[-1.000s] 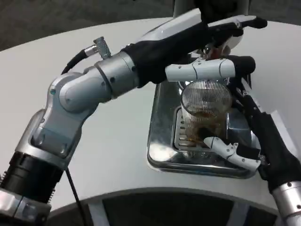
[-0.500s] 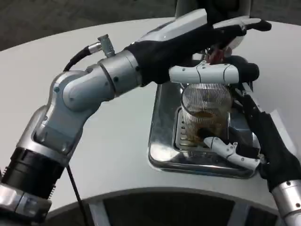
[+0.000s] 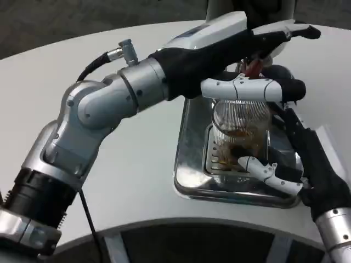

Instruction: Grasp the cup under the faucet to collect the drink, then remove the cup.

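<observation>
A clear ribbed cup with brown drink in its lower part stands on the grille of the steel drip tray, under the dispenser's faucet, whose red lever shows just above it. My right hand wraps the cup: a white finger lies along its base at the front, black fingers run up its right side. My left hand reaches over the cup to the dispenser top, one white finger stretched across the cup's rim. Whether it presses the lever is hidden.
The dispenser body rises at the back edge of the round white table. My left forearm crosses above the table from the lower left. A cable loops off its elbow.
The left arm and hand have drifted a little down and to the right over the dispenser. Cup and right hand stay in place on the tray.
</observation>
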`<move>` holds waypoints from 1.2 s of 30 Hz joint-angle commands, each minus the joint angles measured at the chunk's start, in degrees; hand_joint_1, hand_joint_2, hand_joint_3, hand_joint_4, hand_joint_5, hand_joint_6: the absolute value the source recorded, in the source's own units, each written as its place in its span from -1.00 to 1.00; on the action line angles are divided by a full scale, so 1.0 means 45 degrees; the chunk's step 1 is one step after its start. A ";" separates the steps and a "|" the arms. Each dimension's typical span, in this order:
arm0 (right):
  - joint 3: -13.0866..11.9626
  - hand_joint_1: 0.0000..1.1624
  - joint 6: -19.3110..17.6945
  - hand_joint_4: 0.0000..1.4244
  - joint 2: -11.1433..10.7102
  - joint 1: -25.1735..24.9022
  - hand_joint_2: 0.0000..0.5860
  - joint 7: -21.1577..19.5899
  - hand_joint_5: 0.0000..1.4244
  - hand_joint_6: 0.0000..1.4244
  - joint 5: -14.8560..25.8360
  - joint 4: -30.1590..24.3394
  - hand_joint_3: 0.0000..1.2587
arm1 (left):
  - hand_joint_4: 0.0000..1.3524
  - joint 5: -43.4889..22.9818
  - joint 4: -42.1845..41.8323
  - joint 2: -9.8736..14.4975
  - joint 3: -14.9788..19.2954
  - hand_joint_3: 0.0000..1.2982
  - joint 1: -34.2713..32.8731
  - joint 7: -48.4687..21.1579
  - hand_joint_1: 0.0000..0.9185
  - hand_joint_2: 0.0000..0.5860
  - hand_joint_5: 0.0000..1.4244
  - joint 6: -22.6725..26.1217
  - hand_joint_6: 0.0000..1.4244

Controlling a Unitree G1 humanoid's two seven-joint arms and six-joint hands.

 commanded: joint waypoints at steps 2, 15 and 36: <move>0.0113 0.33 0.0198 -0.83 0.0206 -0.0009 -0.21 -0.0297 -0.70 -0.70 -0.0165 0.0186 -0.92 | -1.00 0.0689 0.0522 0.0246 -0.0485 -0.80 0.0478 -0.0442 -1.00 -0.71 -0.90 0.0360 -0.85; 0.0335 0.33 0.0207 -0.84 0.0426 -0.0248 -0.20 -0.0345 -0.72 -0.70 -0.0223 0.0542 -0.94 | -1.00 0.0658 0.0320 0.0407 -0.0453 -0.80 0.0594 -0.0558 -1.00 -0.70 -0.90 0.0331 -0.85; 0.0597 0.33 0.0404 -0.84 0.0697 -0.0466 -0.20 -0.0721 -0.72 -0.70 -0.0502 0.0821 -0.94 | -1.00 0.0543 -0.0396 0.0791 -0.0388 -0.80 0.0909 -0.0688 -1.00 -0.70 -0.90 0.0506 -0.85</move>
